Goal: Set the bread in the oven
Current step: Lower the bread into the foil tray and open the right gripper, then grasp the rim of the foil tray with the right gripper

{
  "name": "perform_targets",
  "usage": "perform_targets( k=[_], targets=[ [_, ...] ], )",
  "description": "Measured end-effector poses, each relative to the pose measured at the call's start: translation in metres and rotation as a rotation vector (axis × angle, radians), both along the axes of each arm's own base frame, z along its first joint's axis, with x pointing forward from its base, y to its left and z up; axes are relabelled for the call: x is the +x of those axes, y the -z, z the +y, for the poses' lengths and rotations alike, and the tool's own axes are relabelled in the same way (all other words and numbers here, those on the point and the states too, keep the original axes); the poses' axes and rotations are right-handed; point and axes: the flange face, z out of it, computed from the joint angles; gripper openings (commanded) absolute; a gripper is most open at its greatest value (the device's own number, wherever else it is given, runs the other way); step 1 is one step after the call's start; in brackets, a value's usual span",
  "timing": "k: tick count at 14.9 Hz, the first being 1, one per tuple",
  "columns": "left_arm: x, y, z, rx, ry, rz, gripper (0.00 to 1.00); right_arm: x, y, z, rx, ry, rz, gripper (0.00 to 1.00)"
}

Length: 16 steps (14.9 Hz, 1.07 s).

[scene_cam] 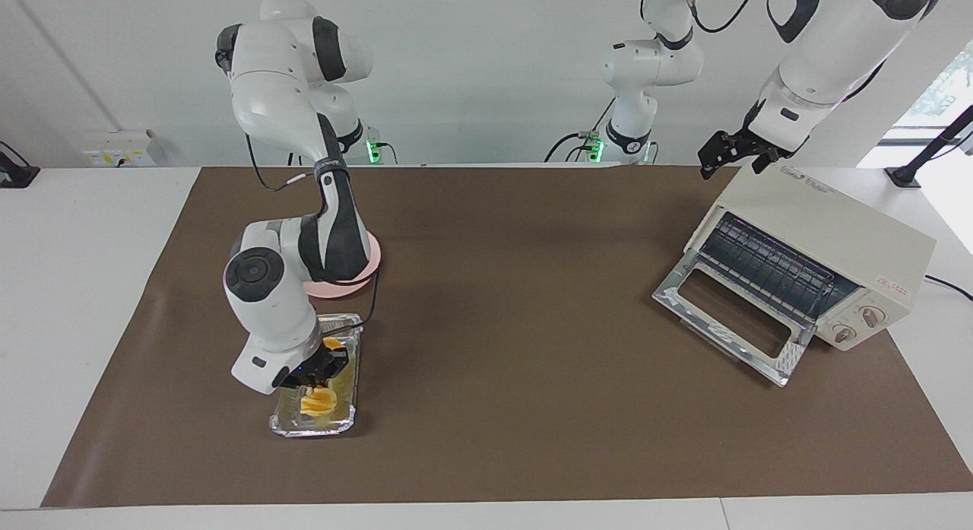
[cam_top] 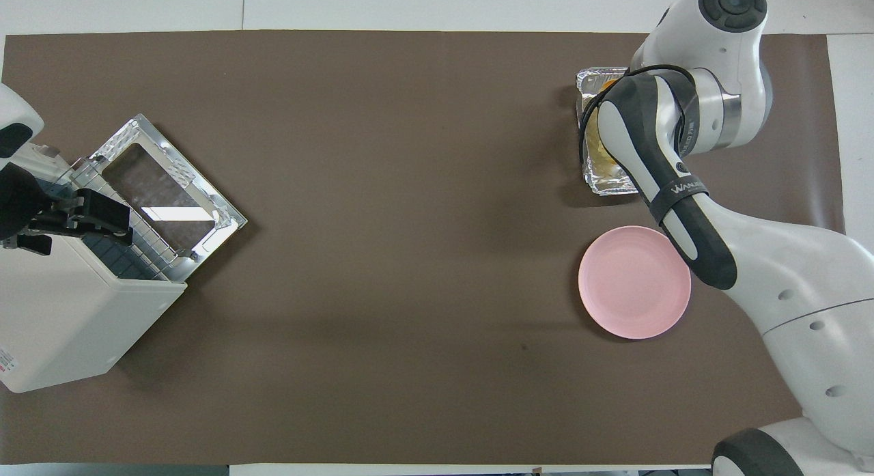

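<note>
bread [scene_cam: 318,401] is found lying in the foil tray [scene_cam: 278,426] at the right arm's end of the table, farther from the robots than the pink plate [cam_top: 633,282]. the right gripper [scene_cam: 318,372] is lowered into the tray directly upon the loaf, apparently to take it, though whether it is clenched cannot be told. the oven [scene_cam: 828,233] is stood at the left arm's end with its door [scene_cam: 731,315] folded down to receive the loaf, and the left gripper [scene_cam: 731,154], its fingers open, is held waiting over the oven's top.

My right arm bends low, and my right gripper [scene_cam: 318,372] points down, though whether its fingers [scene_cam: 334,360] are closed around something can't be told. My left arm waits up high, and my left gripper [scene_cam: 731,156] hangs in the air.
</note>
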Motion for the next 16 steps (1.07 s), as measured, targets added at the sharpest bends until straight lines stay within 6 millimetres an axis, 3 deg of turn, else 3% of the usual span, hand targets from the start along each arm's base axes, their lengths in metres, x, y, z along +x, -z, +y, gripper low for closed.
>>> perform_targets(
  k=[1, 6, 11, 14, 16],
  targets=[
    [0.000, 0.000, 0.000, 0.000, 0.000, 0.000, 1.00, -0.001, 0.002, 0.000, 0.000, 0.000, 0.004, 0.99],
    [0.000, 0.000, 0.000, 0.000, 0.000, 0.000, 1.00, -0.003, 0.001, -0.010, -0.001, 0.013, 0.009, 1.00],
    [0.000, 0.000, 0.000, 0.000, 0.000, 0.000, 1.00, -0.009, -0.039, -0.024, 0.000, 0.036, 0.008, 1.00],
    [0.000, 0.000, 0.000, 0.000, 0.000, 0.000, 1.00, -0.006, -0.039, -0.056, -0.001, 0.026, -0.009, 1.00],
    [0.000, 0.000, 0.000, 0.000, 0.000, 0.000, 1.00, -0.006, -0.027, -0.073, -0.002, 0.005, -0.024, 1.00]
  ],
)
